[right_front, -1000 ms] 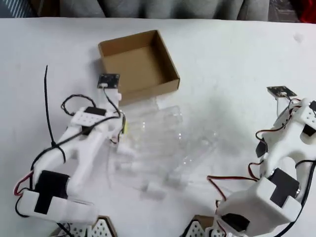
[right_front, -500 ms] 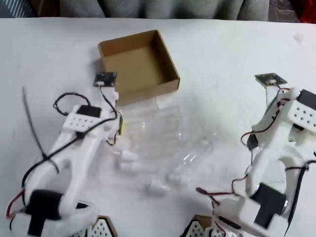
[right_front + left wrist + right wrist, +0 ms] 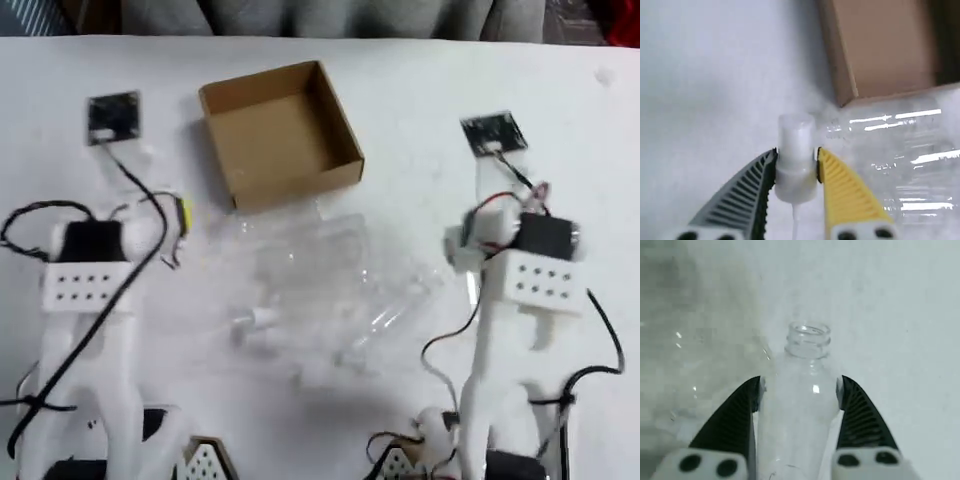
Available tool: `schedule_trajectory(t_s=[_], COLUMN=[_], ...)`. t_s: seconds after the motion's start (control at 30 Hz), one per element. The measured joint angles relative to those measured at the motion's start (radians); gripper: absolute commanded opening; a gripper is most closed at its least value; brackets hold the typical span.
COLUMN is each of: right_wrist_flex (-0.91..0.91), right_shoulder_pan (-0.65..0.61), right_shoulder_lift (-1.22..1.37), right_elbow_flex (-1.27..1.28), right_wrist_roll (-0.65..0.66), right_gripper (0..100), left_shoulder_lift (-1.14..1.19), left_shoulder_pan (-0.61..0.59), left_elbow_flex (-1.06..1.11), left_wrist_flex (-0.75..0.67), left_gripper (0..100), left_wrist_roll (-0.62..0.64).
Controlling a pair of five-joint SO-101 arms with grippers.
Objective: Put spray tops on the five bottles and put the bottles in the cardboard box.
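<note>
Your left gripper (image 3: 796, 159) pinches a white plastic spray top (image 3: 796, 131) between its grey and yellow jaws, held left of and nearer than the brown cardboard box (image 3: 300, 185). Your right gripper (image 3: 799, 387) is clamped on a clear plastic bottle (image 3: 799, 415) below its open, uncapped neck, over at the right. Between the arms the other clear bottles (image 3: 330, 270) lie heaped just near of the box, with loose white tops (image 3: 262, 320) among them. By my reading nothing is capped or boxed yet, so all five bottles remain.
</note>
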Motion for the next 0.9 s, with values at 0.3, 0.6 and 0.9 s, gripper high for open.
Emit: schedule_trajectory(t_s=[0.3, 0.6, 0.9], right_wrist_flex=[-0.348, -0.833, -1.35], right_shoulder_pan=[-0.384, -0.594, -0.75], right_shoulder_lift=[-0.169, -0.407, -0.624], right_elbow_flex=[0.173, 0.572, 0.962], right_wrist_roll=[-0.106, -0.106, -0.107], right_gripper=[1.7, 1.6, 1.6], left_shoulder_lift=[-0.002, -0.002, -0.002], left_shoulder_pan=[-0.212, -0.374, -0.4], left_elbow_flex=[-0.149, -0.285, -0.414], left_wrist_flex=[0.023, 0.023, 0.023], left_gripper=[2, 2, 2], left_wrist_roll=[0.255, 0.4, 0.489])
